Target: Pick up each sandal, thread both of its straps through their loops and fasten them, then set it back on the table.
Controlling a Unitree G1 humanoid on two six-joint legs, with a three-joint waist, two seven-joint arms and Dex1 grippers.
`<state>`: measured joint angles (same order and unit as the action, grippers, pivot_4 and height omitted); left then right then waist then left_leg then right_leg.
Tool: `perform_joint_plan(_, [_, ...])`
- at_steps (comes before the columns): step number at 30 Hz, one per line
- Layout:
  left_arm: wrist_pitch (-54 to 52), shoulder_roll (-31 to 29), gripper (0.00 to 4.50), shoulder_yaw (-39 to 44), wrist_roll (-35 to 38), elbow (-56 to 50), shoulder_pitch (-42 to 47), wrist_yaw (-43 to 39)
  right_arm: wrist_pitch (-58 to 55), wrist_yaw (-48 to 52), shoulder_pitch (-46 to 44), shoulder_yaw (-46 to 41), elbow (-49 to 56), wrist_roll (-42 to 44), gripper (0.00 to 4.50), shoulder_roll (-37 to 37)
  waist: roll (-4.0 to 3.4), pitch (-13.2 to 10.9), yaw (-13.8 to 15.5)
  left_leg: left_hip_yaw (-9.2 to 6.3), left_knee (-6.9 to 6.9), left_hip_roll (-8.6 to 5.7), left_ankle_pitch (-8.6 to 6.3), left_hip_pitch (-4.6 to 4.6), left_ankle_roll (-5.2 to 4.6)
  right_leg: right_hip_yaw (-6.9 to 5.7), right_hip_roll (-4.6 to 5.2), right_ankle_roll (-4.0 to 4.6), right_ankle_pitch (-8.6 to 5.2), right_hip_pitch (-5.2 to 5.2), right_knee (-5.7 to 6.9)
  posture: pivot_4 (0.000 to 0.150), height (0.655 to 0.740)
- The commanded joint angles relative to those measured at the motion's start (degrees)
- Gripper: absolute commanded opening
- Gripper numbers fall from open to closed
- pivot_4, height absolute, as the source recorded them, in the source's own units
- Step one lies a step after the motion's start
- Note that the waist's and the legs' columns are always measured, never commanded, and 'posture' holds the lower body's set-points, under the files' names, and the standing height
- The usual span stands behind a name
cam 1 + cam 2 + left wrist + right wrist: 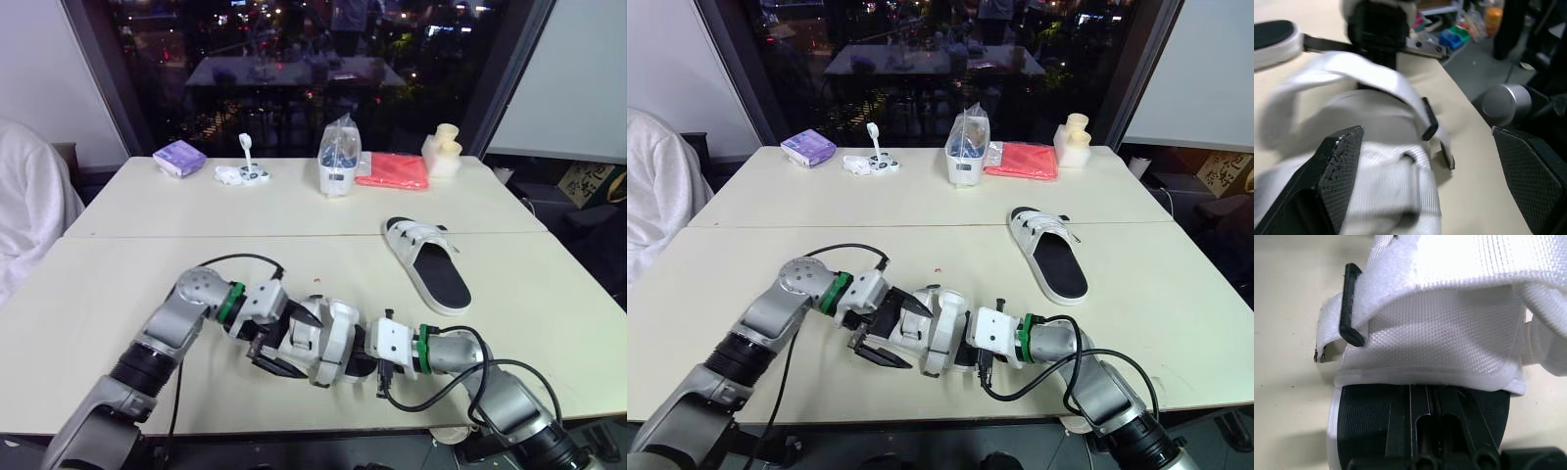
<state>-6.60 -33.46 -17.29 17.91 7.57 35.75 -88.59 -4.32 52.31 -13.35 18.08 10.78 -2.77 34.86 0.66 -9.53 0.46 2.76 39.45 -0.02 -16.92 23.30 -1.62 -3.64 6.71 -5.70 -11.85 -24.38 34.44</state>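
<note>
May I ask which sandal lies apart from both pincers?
The far sandal on the right; the near sandal sits between the left pincer and right pincer.

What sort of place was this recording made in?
Likely an office or lab workroom at night: two cream rectangular tables pushed together, a large dark glass window showing city lights, and desk clutter such as a purple packet and a folded red cloth.
</note>
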Motion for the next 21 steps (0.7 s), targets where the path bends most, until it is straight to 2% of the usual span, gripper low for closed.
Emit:
perform_joint_plan(1, [-3.54, -1.38, 4.44, 2.95, 3.18, -3.31, -0.4, 0.07, -0.58, 0.55, 0.81, 2.01, -2.81, -1.33, 0.0, -0.14, 0.0, 0.0, 0.03, 0.0, 0.0, 0.0, 0.0, 0.0, 0.0, 0.0, -0.01, 0.0, 0.0, 0.0, 0.0, 0.15, 0.74])
perform_joint_plan(6, [-1.16, -7.27, 4.44, 3.23, 3.73, -6.29, -5.84, -3.73, 0.13, 0.65, 0.52, 2.28, -3.58, -1.36, 0.0, -0.26, -0.02, -0.01, -0.58, 0.02, -0.08, 0.02, 0.0, 0.0, 0.0, 0.01, -0.04, 0.0, 0.0, -0.04, -0.01, 0.15, 0.74])
perform_joint_plan(9, [-0.66, -8.15, 4.44, 2.53, 4.13, -5.47, -8.53, -3.91, 0.4, 0.59, 0.42, 2.58, -3.82, -1.42, 0.0, -0.36, 0.01, 0.0, -0.69, 0.02, -0.14, 0.02, 0.01, -0.01, 0.01, 0.0, -0.03, 0.0, 0.0, -0.04, -0.04, 0.15, 0.74])
perform_joint_plan(14, [3.45, -7.17, 4.44, 1.27, 1.38, -2.3, -11.61, -3.34, 0.47, 0.62, 0.25, 2.68, -4.01, -1.35, 0.0, -0.36, -0.01, 0.02, -0.95, 0.02, -0.15, 0.0, 0.01, -0.05, 0.02, 0.0, 0.03, 0.0, 0.0, 0.02, -0.09, 0.15, 0.74])
perform_joint_plan(21, [3.78, -1.34, 4.44, 1.9, 2.49, -4.71, -14.84, 2.69, -0.19, 0.71, 0.88, 2.59, -2.87, -1.33, 0.0, 0.03, 0.02, 0.09, -0.69, 0.04, -0.2, -0.03, 0.01, -0.06, 0.02, 0.0, 0.07, 0.0, 0.0, 0.05, -0.16, 0.15, 0.74])
